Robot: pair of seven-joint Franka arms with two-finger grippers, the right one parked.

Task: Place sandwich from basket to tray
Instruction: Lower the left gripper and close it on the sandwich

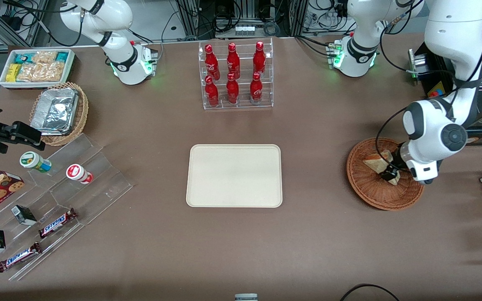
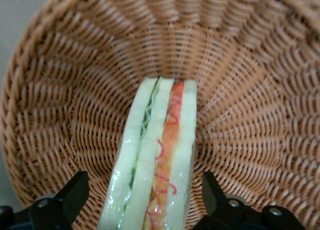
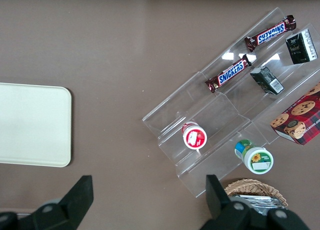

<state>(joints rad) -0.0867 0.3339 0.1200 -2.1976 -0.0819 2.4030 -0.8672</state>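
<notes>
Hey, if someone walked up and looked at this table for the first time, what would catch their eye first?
Probably the clear rack of red soda bottles, standing farther from the front camera than the bare cream tray at the table's middle. Next, toward the working arm's end, the gripper is down in the reddish-brown basket, open, with one finger on either side of the sandwich.
</notes>
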